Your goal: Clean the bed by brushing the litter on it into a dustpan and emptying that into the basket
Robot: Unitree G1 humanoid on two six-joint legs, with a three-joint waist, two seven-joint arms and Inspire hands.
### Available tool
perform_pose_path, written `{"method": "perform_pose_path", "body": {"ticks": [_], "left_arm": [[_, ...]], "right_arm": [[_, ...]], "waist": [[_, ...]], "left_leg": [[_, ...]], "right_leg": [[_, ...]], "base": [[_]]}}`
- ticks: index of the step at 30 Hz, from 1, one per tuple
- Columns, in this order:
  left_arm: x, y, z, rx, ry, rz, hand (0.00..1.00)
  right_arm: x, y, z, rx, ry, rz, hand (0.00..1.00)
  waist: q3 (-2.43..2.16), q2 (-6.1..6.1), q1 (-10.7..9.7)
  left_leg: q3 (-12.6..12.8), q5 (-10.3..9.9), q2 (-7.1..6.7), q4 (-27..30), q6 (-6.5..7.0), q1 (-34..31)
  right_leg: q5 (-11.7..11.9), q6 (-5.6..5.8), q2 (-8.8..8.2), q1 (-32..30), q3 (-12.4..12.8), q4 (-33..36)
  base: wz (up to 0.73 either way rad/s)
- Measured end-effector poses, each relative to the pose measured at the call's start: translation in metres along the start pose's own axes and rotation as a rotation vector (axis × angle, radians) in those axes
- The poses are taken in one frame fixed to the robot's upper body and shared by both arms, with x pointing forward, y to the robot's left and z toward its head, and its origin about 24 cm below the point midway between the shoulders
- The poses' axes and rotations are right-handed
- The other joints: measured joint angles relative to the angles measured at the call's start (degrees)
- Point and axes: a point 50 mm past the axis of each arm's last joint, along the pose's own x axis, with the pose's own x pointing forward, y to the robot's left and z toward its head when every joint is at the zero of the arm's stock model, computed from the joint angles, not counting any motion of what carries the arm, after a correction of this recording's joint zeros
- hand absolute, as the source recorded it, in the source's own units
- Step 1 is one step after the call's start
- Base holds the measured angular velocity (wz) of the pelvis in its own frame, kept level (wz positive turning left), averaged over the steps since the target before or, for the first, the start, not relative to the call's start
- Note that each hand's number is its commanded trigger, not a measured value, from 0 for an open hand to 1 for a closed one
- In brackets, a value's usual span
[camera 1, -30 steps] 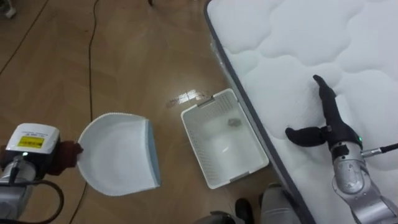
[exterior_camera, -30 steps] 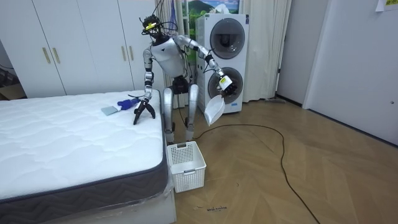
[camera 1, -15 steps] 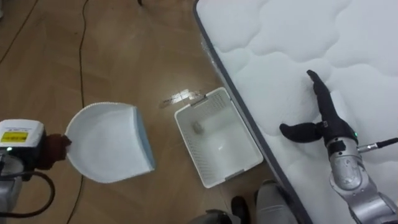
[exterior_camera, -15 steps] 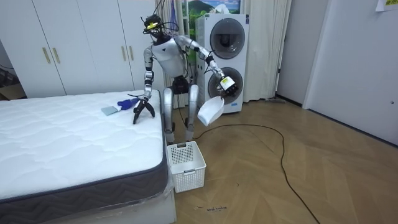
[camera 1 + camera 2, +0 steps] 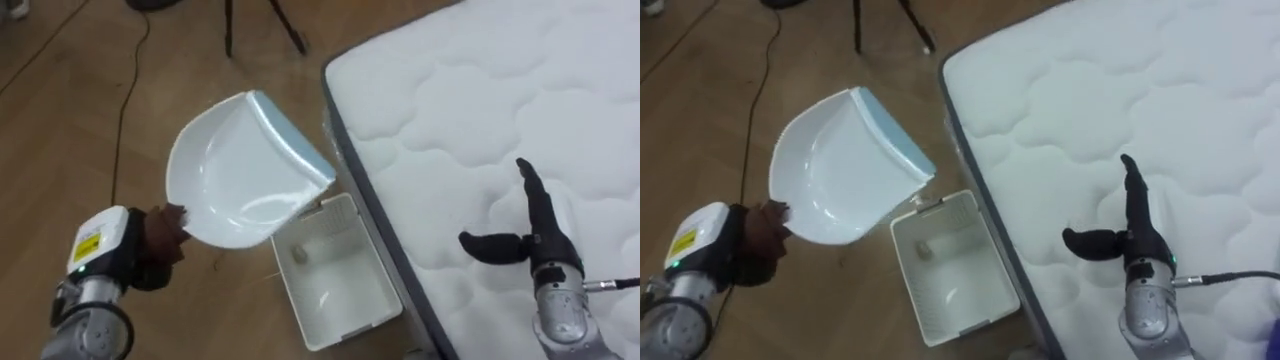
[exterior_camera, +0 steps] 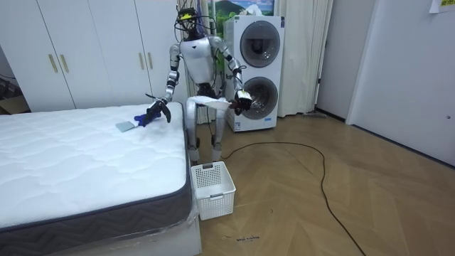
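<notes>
The bed (image 5: 480,120) takes up the right of my view, with the basket (image 5: 340,295) on the floor just beside its edge. The dustpan (image 5: 240,175) hangs tilted over the basket's far end, and it looks empty. My left hand (image 5: 150,245) is clenched round its handle. My right hand (image 5: 535,235) is spread over the mattress with straight fingers, holding nothing. I'd level the pan and bring its lip to the mattress edge. A scrap (image 5: 298,255), perhaps paper, lies in the basket.

The left robot hand (image 5: 756,246) grips a tilted dustpan (image 5: 840,175) — near basket (image 5: 965,282).
</notes>
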Motion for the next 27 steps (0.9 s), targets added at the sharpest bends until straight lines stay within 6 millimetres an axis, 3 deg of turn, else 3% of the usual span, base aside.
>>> {"method": "perform_pose_path", "body": {"ticks": [3, 7, 10, 12, 13, 14, 15, 16, 18, 19, 20, 21, 23, 24, 26, 27], "left_arm": [[-0.005, 0.002, 0.013, -0.044, -0.071, 0.019, 1.00], [-0.006, 0.001, 0.029, -0.114, -0.137, 0.040, 1.00], [-0.008, -0.002, 0.030, -0.155, -0.133, 0.048, 1.00], [-0.008, -0.002, 0.030, -0.164, -0.128, 0.054, 1.00], [-0.008, -0.001, 0.030, -0.166, -0.126, 0.060, 1.00], [-0.007, 0.003, 0.028, -0.169, -0.121, 0.080, 1.00], [-0.005, 0.006, 0.028, -0.172, -0.121, 0.091, 1.00], [-0.005, 0.006, 0.028, -0.176, -0.120, 0.094, 1.00], [-0.005, 0.005, 0.030, -0.199, -0.117, 0.100, 1.00], [-0.005, 0.006, 0.030, -0.202, -0.119, 0.103, 1.00], [-0.006, 0.008, 0.030, -0.214, -0.117, 0.112, 1.00], [-0.005, 0.011, 0.030, -0.230, -0.115, 0.128, 1.00], [-0.002, 0.015, 0.034, -0.258, -0.125, 0.146, 1.00], [0.001, 0.017, 0.038, -0.264, -0.137, 0.154, 1.00], [0.001, 0.017, 0.038, -0.281, -0.137, 0.155, 1.00], [0.001, 0.017, 0.038, -0.290, -0.133, 0.156, 1.00]], "right_arm": [[-0.011, -0.003, -0.008, 0.032, 0.023, -0.033, 0.00], [-0.017, -0.004, -0.006, 0.089, 0.014, -0.056, 0.00], [-0.018, -0.002, -0.002, 0.119, 0.001, -0.053, 0.00], [-0.017, -0.001, -0.002, 0.129, 0.008, -0.048, 0.00], [-0.017, 0.000, -0.002, 0.140, 0.010, -0.047, 0.00], [-0.016, 0.002, 0.001, 0.159, 0.007, -0.044, 0.00], [-0.016, 0.003, -0.001, 0.164, 0.017, -0.046, 0.00], [-0.017, 0.002, -0.001, 0.163, 0.020, -0.047, 0.00], [-0.016, 0.002, 0.001, 0.174, 0.014, -0.055, 0.00], [-0.015, 0.003, 0.001, 0.175, 0.011, -0.053, 0.00], [-0.015, 0.006, 0.004, 0.174, 0.002, -0.040, 0.00], [-0.016, 0.011, 0.006, 0.173, -0.010, -0.020, 0.00], [-0.016, 0.015, 0.008, 0.176, -0.020, -0.003, 0.00], [-0.017, 0.016, 0.009, 0.181, -0.020, 0.003, 0.00], [-0.017, 0.020, 0.010, 0.178, -0.023, 0.019, 0.00], [-0.017, 0.021, 0.011, 0.176, -0.029, 0.026, 0.00]], "waist": [[-0.55, -1.10, 0.5], [-0.37, -2.39, 1.7], [-0.34, -3.61, 3.3], [-0.18, -3.89, 5.4], [-0.21, -3.85, 5.8], [-0.22, -4.05, 7.0], [-0.17, -4.68, 7.3], [-0.24, -4.92, 7.4], [-0.20, -5.29, 9.2], [-0.07, -5.53, 9.6], [-0.06, -5.55, 11.2], [0.02, -5.69, 11.5], [0.11, -5.81, 11.4], [0.11, -5.85, 11.3], [0.11, -5.94, 11.2], [0.15, -5.99, 10.9]], "left_leg": [[0.1, 0.0, 0.96, -1.6, 0.01, 2.5], [2.1, 0.0, 2.20, -3.4, 0.04, 5.2], [6.8, -0.3, 3.43, -4.3, 0.39, 7.1], [13.6, -0.4, 5.82, -6.2, 0.61, 8.6], [15.5, -0.4, 6.70, -6.9, 0.62, 8.7], [20.4, -0.4, 8.19, -8.1, 0.67, 8.6], [23.8, -0.4, 8.73, -8.9, 0.67, 9.5], [25.7, -0.4, 8.83, -9.4, 0.67, 10.2], [34.2, -0.5, 9.03, -11.3, 0.83, 12.4], [36.6, -0.5, 9.01, -11.8, 0.84, 12.8], [40.6, -0.5, 9.24, -12.1, 0.83, 13.0], [43.4, -0.5, 9.50, -12.0, 0.82, 12.6], [46.4, -0.6, 10.46, -10.6, 0.84, 11.1], [48.0, -0.8, 11.74, -9.1, 0.84, 9.8], [48.1, -0.7, 13.69, -6.4, 0.79, 8.3], [46.4, -0.6, 14.77, -4.4, 0.49, 7.3]], "right_leg": [[1.5, 0.02, 0.85, 3.2, -0.3, -3.5], [3.1, -0.06, 1.25, 5.6, -1.1, -6.4], [4.1, -0.69, 0.93, 5.6, -3.6, -6.5], [7.2, -1.35, 1.55, 5.3, -6.7, -9.5], [8.4, -1.53, 1.88, 5.7, -8.0, -10.7], [8.4, -0.65, 1.28, 5.3, -12.0, -9.2], [5.8, 0.07, -0.70, 5.2, -15.8, -1.9], [4.6, 0.17, -2.04, 5.5, -17.1, 2.0], [2.2, 0.87, -7.63, 9.4, -20.8, 12.3], [2.1, 1.11, -8.88, 10.3, -21.0, 13.3], [2.1, 1.33, -11.15, 12.9, -22.1, 13.0], [2.3, 1.76, -13.41, 15.6, -24.1, 10.9], [2.8, 2.70, -15.17, 18.5, -26.9, 5.8], [2.4, 4.18, -15.19, 19.2, -27.4, 1.2], [0.3, 6.13, -13.90, 19.6, -27.5, -4.2], [-1.0, 6.19, -12.93, 19.6, -27.4, -6.6]], "base": [[-0.14], [-0.34], [-0.67], [-1.02], [-1.17], [-0.98], [-0.88], [-0.81], [-1.03], [-1.46], [-1.49], [-1.41], [-1.06], [-0.99], [-1.16], [-1.23]]}}
